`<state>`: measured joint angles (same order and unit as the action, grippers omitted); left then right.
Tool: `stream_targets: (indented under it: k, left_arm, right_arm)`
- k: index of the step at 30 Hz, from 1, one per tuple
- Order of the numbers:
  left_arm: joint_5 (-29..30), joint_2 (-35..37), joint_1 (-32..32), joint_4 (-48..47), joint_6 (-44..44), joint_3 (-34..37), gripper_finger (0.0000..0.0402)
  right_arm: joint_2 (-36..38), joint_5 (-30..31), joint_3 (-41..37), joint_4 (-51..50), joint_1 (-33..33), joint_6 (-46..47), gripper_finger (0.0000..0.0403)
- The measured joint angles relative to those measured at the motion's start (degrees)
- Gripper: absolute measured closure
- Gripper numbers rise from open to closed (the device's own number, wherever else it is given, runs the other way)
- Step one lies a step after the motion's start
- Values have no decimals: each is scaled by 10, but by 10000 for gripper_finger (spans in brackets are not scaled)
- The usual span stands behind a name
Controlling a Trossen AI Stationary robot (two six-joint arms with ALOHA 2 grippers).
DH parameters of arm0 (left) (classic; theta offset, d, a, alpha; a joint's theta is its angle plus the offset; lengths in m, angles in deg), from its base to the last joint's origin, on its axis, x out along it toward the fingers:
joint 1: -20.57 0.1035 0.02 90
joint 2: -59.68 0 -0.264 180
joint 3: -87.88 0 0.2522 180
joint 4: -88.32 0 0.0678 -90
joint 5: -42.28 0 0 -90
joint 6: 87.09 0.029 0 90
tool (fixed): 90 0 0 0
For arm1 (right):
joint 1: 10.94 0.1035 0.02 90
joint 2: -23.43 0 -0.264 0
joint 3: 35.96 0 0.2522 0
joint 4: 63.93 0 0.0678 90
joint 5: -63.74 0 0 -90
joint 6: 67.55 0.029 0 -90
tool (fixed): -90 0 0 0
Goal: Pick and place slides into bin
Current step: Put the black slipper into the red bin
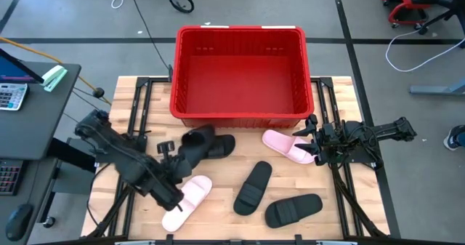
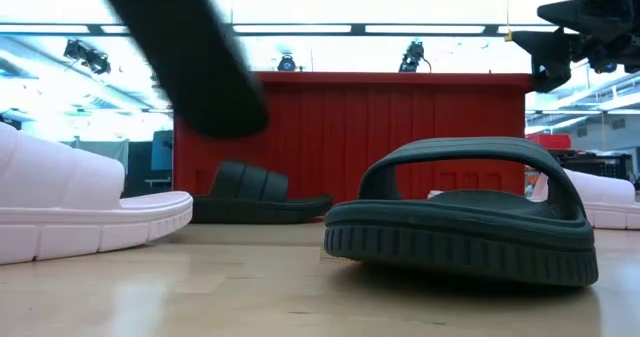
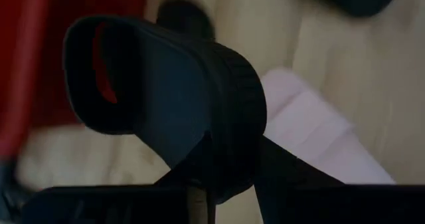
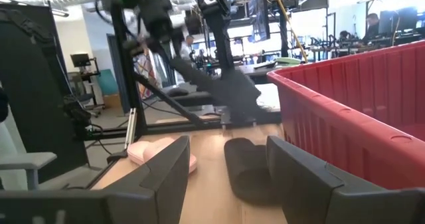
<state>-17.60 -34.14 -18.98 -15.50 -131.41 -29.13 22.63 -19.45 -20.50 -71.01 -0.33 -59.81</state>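
The red bin stands at the table's far middle. My left gripper is shut on a black slide, held above the table in front of the bin; it shows tilted at upper left in the low view. A second black slide lies flat beside it. Two more black slides and a pink slide lie nearer the front edge. My right gripper is open, above the table beside another pink slide. My left gripper pinches the black slide between its two fingers at one end of the sole; the slide itself hides most of the place of contact. The slide is lifted clear of the table and tilted, with its strap opening at the end away from the fingers.
The bin's near wall rises behind the slides. My right wrist view shows the bin's rim on one side and a black slide on the wood ahead. A desk with a calculator stands off the table's left.
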Motion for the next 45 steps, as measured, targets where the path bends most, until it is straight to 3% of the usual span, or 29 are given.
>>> stream_targets:
  k: [6,10,13,19,24,30,37,45]
  left_arm:
    - [172,0,16,1,172,-102,330]
    - [302,1,64,0,271,-128,333]
    - [326,2,116,-1,318,-132,334]
    - [272,1,271,5,409,-116,334]
    - [220,1,418,79,478,-67,334]
    - [55,0,562,252,589,53,336]
    - [13,0,657,369,685,208,336]
    - [-5,1,720,402,701,282,336]
  right_arm:
    - [0,0,0,-4,0,0,197]
    - [0,0,0,-4,0,0,197]
    - [0,0,0,-4,0,0,197]
    - [0,0,0,-4,0,0,197]
    - [0,0,0,-4,0,0,197]
    - [0,0,0,-5,0,0,197]
    - [0,0,0,-5,0,0,197]
    - [0,0,0,-5,0,0,197]
